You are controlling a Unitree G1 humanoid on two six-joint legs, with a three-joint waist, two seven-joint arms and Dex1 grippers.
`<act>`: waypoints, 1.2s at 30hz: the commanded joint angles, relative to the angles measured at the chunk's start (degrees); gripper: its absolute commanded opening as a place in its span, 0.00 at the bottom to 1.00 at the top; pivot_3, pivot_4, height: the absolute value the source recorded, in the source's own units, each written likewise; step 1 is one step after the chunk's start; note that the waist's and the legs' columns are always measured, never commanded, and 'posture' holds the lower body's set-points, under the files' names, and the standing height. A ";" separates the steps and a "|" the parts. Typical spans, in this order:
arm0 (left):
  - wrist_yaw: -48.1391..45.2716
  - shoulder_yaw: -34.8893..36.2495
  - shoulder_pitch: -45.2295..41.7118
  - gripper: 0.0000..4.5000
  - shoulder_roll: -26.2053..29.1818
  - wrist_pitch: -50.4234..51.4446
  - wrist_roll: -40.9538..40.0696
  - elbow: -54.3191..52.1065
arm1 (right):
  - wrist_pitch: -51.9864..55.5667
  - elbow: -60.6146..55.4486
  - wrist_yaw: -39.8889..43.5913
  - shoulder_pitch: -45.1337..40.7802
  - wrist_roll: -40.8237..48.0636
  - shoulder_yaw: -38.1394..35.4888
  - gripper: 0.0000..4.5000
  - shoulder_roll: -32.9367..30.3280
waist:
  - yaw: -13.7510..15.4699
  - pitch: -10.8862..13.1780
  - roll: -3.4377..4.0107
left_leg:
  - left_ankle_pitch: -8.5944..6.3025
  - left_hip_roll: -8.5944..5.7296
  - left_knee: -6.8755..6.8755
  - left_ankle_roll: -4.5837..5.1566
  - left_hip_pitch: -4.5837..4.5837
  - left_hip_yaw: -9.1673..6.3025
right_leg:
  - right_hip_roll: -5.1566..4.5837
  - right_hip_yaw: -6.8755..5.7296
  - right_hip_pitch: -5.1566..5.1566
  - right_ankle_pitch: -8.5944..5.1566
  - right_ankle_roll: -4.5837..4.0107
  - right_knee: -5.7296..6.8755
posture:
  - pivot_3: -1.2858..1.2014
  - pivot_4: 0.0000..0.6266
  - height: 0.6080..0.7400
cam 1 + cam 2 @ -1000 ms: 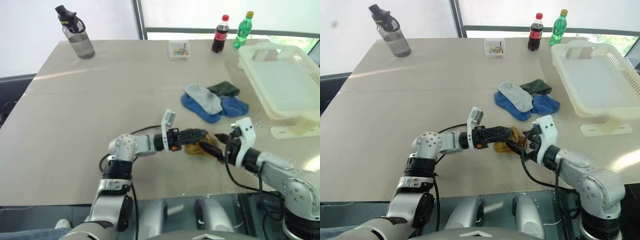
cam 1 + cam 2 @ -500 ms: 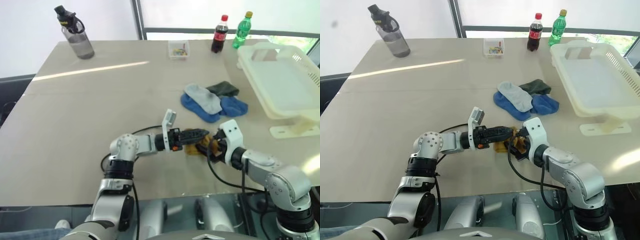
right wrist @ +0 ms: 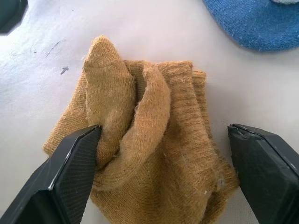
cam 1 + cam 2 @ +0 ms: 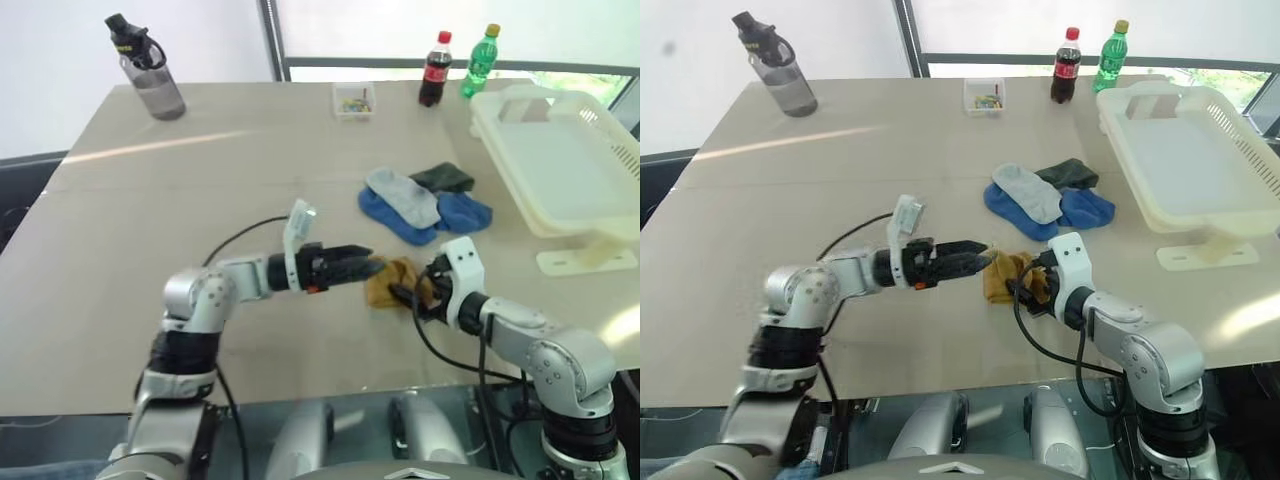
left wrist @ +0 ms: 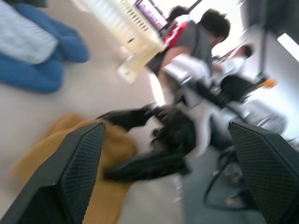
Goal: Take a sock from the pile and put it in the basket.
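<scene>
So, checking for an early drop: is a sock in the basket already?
No, the basket holds nothing; the mustard sock lies on the table.

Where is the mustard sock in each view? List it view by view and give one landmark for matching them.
Left eye view: mustard sock lies low and right of centre, between the two pincers.
Right eye view: it lies just right of centre, in the lower half.
Left wrist view: lower left corner.
Right wrist view: centre, bunched between the open fingers.
Shared landmark: the blue sock, just beyond the mustard one.
</scene>
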 commanded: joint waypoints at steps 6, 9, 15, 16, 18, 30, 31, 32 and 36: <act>-7.72 -9.15 5.06 1.00 15.05 -31.54 23.82 -0.94 | 1.98 3.48 1.14 1.27 -0.14 2.10 0.98 -0.31 | 0.03 -0.01 0.00 | 0.00 0.17 -0.05 0.00 0.01 0.05 | 0.00 0.03 -0.02 -0.13 -0.24 -0.05 | 0.52 0.24 1.00; -8.19 -9.67 4.89 1.00 17.03 -36.02 27.98 -0.19 | 1.96 3.72 1.61 0.94 -0.15 2.47 0.98 -0.72 | 0.02 -0.04 -0.05 | 0.00 0.21 -0.04 0.00 0.01 0.06 | 0.00 0.02 -0.01 -0.13 -0.24 -0.07 | 0.52 0.24 1.00; -8.73 -9.17 4.07 1.00 17.55 -37.93 29.80 -0.37 | 1.15 4.01 2.70 0.17 -0.64 3.32 0.93 -1.34 | -0.14 -0.04 -0.05 | -0.01 0.26 -0.04 0.01 0.01 0.08 | 0.06 0.01 -0.02 -0.09 -0.15 -0.07 | 0.52 0.24 1.00; -8.88 -9.16 4.11 1.00 17.57 -37.84 29.80 -0.68 | 0.71 4.14 2.86 0.02 -0.90 3.55 0.86 -1.50 | -0.16 -0.03 -0.05 | -0.01 0.27 -0.04 0.01 0.01 0.08 | 0.08 0.01 -0.02 -0.06 -0.10 -0.07 | 0.52 0.24 1.00; -8.98 -9.08 4.25 1.00 17.44 -37.52 29.79 -1.05 | 0.04 4.42 3.25 -0.11 -1.06 3.78 0.77 -1.71 | -0.21 -0.03 -0.05 | -0.01 0.26 -0.04 0.01 0.02 0.09 | 0.11 0.01 -0.02 -0.02 0.00 -0.07 | 0.52 0.24 1.00; -8.49 -9.13 4.01 1.00 17.06 -37.30 30.73 -1.53 | -1.26 4.61 4.75 -0.21 -1.04 4.31 0.01 -2.57 | -0.20 -0.02 -0.02 | -0.01 0.39 -0.06 0.02 0.00 0.08 | 0.21 -0.03 -0.04 0.00 0.02 -0.06 | 0.52 0.24 1.00; -8.54 -8.95 3.93 1.00 16.99 -37.00 30.41 -1.90 | -1.17 4.47 4.79 -0.20 -0.96 4.26 0.01 -2.57 | -0.20 -0.02 -0.03 | -0.01 0.40 -0.06 0.02 0.00 0.09 | 0.21 -0.04 -0.04 0.00 0.01 -0.06 | 0.52 0.24 1.00; -8.61 -8.77 3.84 1.00 16.96 -36.72 30.10 -2.26 | -1.11 4.36 4.88 -0.19 -0.88 4.25 0.01 -2.59 | -0.20 -0.02 -0.02 | -0.01 0.42 -0.06 0.01 0.00 0.09 | 0.22 -0.04 -0.04 0.00 0.01 -0.06 | 0.52 0.24 1.00; -8.60 -8.50 3.68 1.00 16.82 -35.88 29.51 -3.49 | -2.00 4.17 6.05 -0.40 -0.61 4.28 0.01 -3.18 | -0.20 -0.02 -0.03 | -0.01 0.44 -0.06 0.02 -0.01 0.10 | 0.22 -0.03 -0.04 0.00 0.01 -0.06 | 0.52 0.24 1.00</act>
